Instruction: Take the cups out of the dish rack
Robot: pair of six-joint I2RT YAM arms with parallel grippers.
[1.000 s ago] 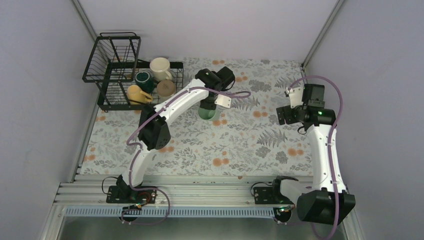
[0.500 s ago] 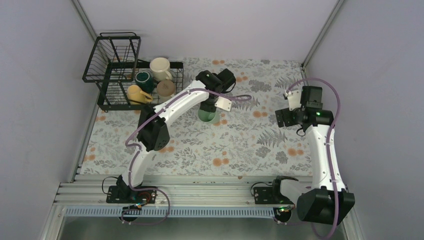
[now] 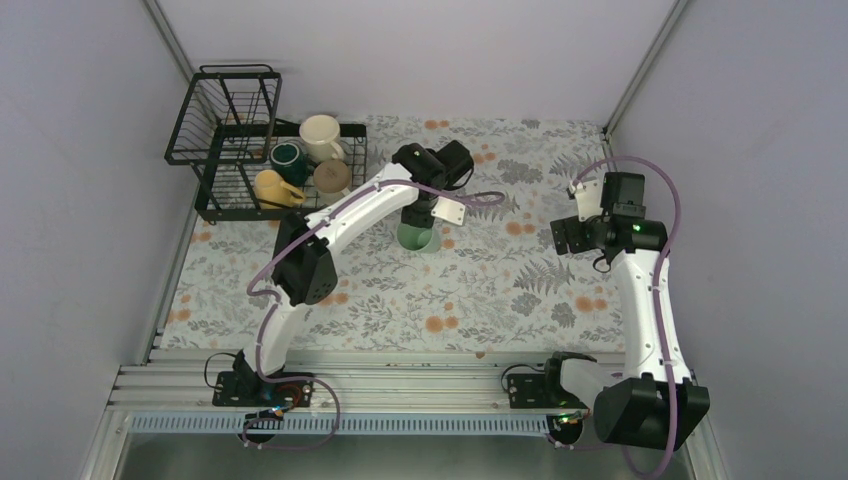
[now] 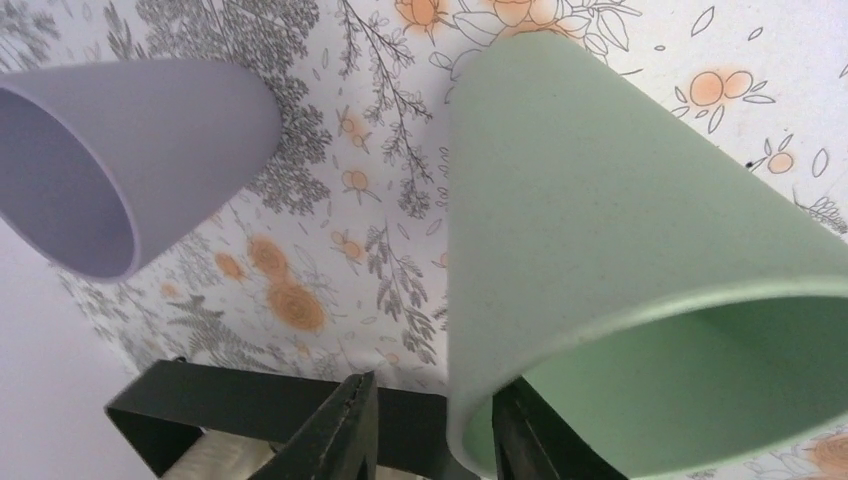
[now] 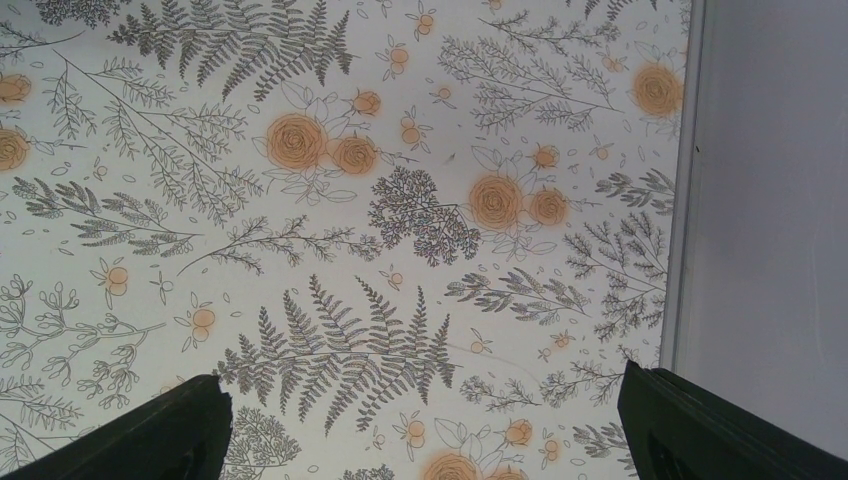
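At the far-left corner of the table (image 3: pixel 520 300), the dish rack (image 3: pixel 236 70) is seen with four mugs (image 3: pixel 320 135) in it. The right gripper (image 5: pixel 420 400) is held spread near the right edge. Near the middle of the table, the mint-green tumbler (image 4: pixel 600 250) is straddled at its rim by the released left gripper (image 4: pixel 430 440), and the lavender tumbler (image 4: pixel 130 160) beside it is shown only in the left wrist view.

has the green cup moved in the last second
Yes, slightly: the green cup has shifted toward the arm bases in the top view, a little farther from the dish rack.
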